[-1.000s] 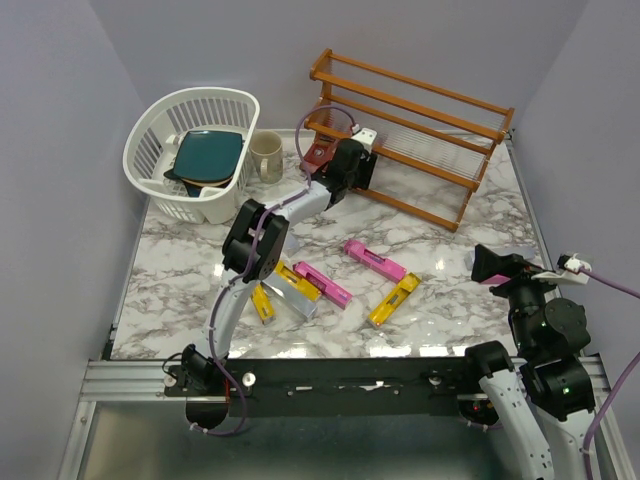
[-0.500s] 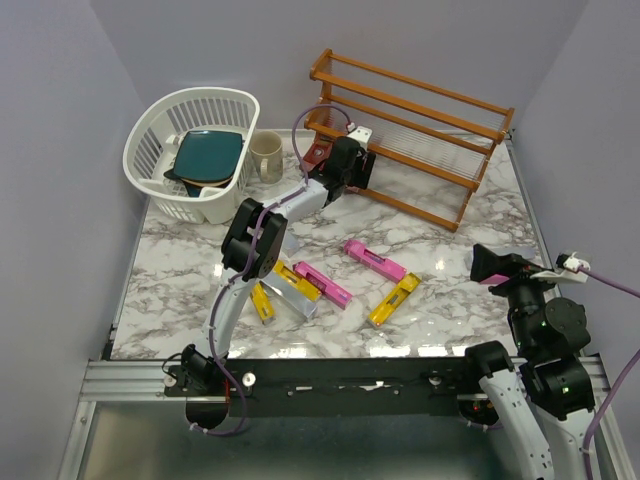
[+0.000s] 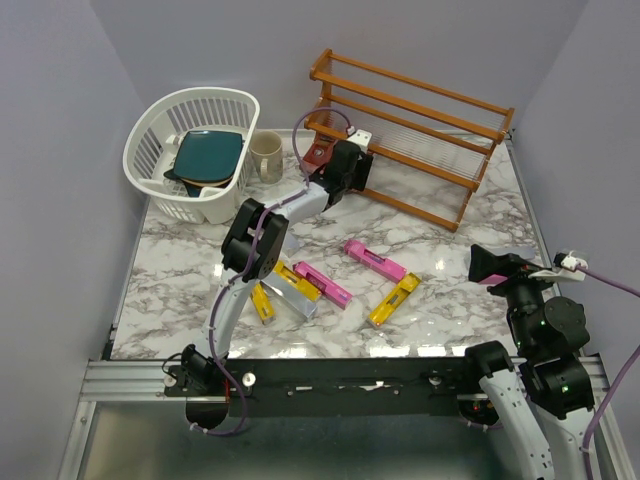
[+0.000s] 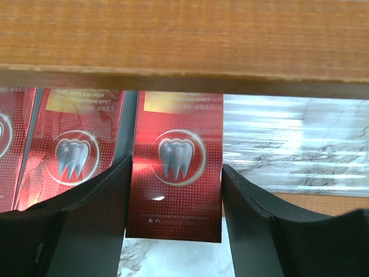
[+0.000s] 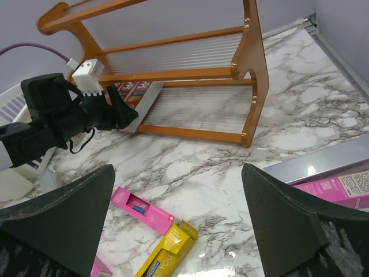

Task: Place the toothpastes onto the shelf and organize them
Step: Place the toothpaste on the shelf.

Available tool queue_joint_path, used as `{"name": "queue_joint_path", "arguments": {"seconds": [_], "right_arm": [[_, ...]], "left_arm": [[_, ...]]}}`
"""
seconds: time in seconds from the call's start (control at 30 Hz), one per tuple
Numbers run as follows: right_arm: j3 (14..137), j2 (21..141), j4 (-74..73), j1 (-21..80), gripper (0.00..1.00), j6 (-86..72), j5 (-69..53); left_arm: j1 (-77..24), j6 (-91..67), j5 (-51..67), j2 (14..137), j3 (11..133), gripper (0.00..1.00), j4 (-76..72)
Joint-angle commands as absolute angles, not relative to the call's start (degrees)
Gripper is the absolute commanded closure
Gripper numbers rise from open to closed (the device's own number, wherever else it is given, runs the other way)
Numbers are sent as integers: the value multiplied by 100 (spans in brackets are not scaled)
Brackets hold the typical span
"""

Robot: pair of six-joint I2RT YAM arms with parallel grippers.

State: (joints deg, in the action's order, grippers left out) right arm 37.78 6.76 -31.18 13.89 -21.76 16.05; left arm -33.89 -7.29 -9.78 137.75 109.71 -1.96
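The shelf (image 3: 420, 125) stands at the back right. My left gripper (image 3: 345, 165) reaches into the left end of its lowest tier. In the left wrist view its fingers (image 4: 104, 208) flank a red toothpaste (image 4: 177, 173), pressed against its sides, lying beside two other red cartons (image 4: 72, 156) under a rail. Several loose toothpastes lie mid-table: pink (image 3: 375, 260), yellow (image 3: 394, 300), pink (image 3: 322, 283), yellow-silver (image 3: 293, 285), yellow (image 3: 262, 302). My right gripper (image 3: 490, 264) is wide open and empty above the table's right side, with a pink-and-silver carton (image 5: 340, 179) beside its right finger.
A white basket (image 3: 190, 150) holding a teal plate stands at the back left, with a beige mug (image 3: 266, 155) next to it. The shelf's side frame (image 5: 251, 63) stands ahead of my right gripper. Walls close in the table's left, back and right.
My left gripper has shifted very slightly at the shelf's lower tier. My right arm has barely moved.
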Motion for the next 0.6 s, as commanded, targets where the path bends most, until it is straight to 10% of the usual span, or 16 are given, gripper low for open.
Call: {"name": "queue_joint_path", "arguments": {"seconds": [0.0, 0.57], "right_arm": [[3709, 712, -3015, 1424, 1, -2074, 1485], [3709, 712, -3006, 1424, 1, -2057, 1362]], "left_arm": [[-3419, -563, -1529, 13368, 10828, 31, -308], [-3542, -475, -1556, 12762, 10327, 17, -624]]}}
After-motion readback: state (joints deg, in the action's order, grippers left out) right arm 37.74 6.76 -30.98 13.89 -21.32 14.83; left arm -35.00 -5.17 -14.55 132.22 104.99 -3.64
